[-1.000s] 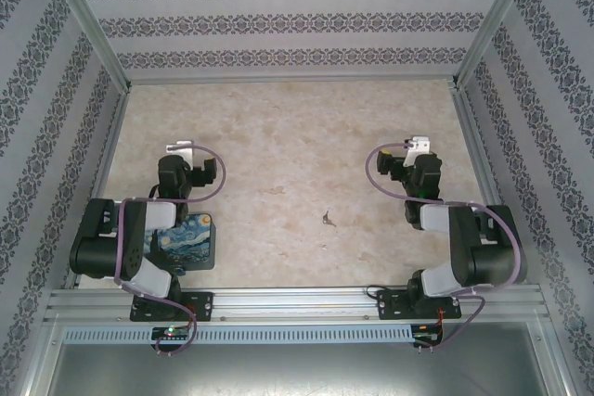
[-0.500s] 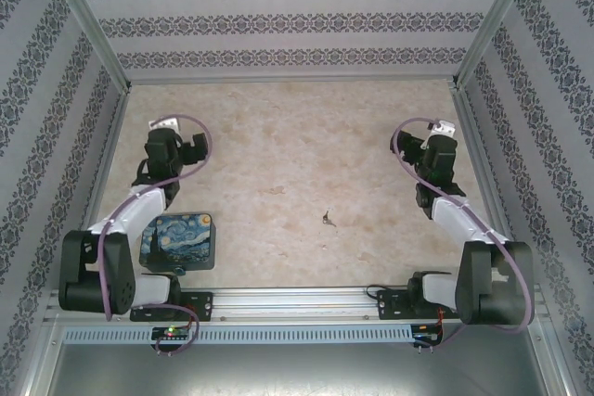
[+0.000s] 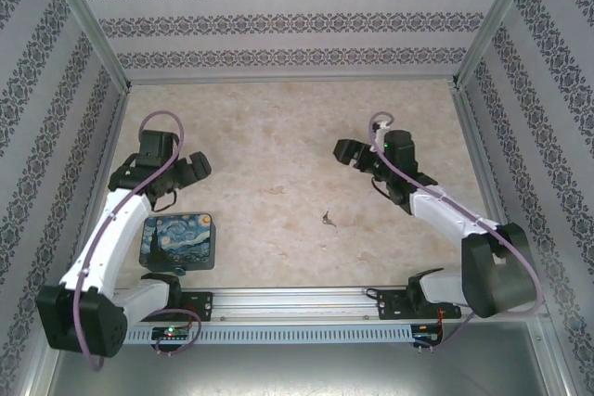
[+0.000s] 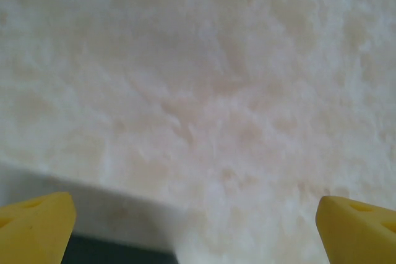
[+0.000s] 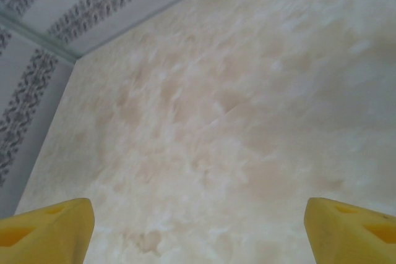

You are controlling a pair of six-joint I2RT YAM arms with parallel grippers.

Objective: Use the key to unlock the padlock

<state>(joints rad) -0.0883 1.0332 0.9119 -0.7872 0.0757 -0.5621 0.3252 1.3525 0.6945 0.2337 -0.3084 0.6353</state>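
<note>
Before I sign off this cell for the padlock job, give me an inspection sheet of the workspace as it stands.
surface: beige marbled table, no spills seen.
job's things: small dark item mid-table, likely the key, apart from both grippers.
also for the job: painted tin lying flat beside the left arm.
grippers: left gripper open, holding nothing; right gripper open, holding nothing.
cables: purple cable looping on each arm.
surroundings: patterned walls.
</note>
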